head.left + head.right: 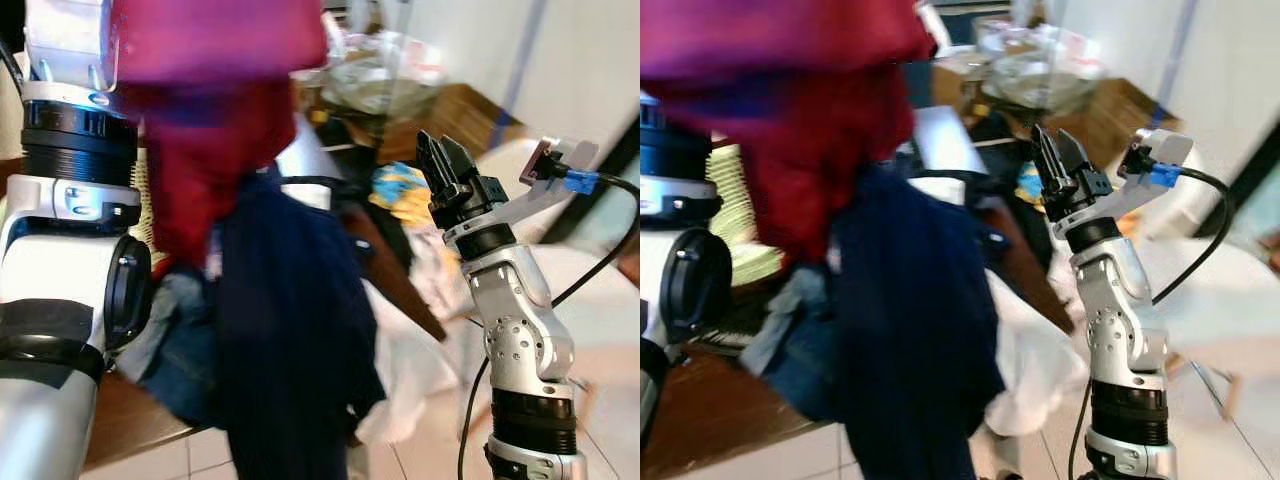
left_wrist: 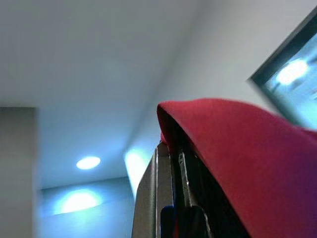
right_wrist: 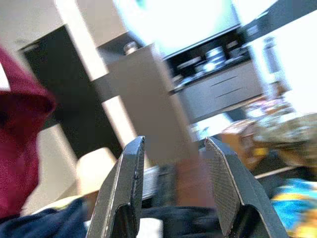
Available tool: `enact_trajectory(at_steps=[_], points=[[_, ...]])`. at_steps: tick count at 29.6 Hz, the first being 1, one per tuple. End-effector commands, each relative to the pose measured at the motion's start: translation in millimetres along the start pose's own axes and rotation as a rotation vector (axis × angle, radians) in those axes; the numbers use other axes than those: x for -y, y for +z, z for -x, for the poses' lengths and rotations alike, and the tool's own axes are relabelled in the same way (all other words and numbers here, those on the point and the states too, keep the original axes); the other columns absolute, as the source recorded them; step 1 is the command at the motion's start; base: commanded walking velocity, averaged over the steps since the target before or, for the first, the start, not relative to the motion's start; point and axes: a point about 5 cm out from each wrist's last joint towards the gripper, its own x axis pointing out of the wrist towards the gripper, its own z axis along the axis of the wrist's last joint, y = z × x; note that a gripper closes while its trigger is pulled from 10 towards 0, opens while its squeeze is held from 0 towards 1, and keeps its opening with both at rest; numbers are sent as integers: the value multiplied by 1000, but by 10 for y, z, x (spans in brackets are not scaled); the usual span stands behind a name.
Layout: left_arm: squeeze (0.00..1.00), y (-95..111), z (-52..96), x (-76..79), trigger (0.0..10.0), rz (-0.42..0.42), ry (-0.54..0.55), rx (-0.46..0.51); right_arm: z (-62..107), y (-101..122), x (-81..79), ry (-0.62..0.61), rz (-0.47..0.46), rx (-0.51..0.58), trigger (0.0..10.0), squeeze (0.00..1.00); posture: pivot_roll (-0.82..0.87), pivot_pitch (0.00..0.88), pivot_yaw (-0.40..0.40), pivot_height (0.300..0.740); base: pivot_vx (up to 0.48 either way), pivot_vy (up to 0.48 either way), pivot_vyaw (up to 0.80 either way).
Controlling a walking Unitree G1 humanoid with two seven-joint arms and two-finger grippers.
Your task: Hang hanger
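Hanging from the raised left arm (image 1: 70,200), its gripper's fingers closed on it, red cloth hides any hanger; navy cloth lies over the tabletop (image 1: 125,420) edge; right gripper (image 1: 445,165) waits, fingers apart and empty.

head stereo pair looks forward-down, blurred, sharing red garment (image 1: 215,120); wrist cams tilt upward.

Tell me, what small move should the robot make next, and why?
Probably keep the left arm raised and bring the open right hand toward the hanging cloth. The red cloth dangles over the table, the right hand holds nothing, and the view is blurred, so move slowly.
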Motion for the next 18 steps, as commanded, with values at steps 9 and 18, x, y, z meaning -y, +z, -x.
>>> enact_trajectory(at_steps=[9,18], points=[[0,243,-170,-75,0,66,26,122,9,42,64,-44,-29,61,10000,0,62,111,24,740,0,0,-800],[0,125,-132,11,0,102,-10,88,-3,24,78,-30,-7,49,10000,0,36,54,43,740,0,0,-800]])
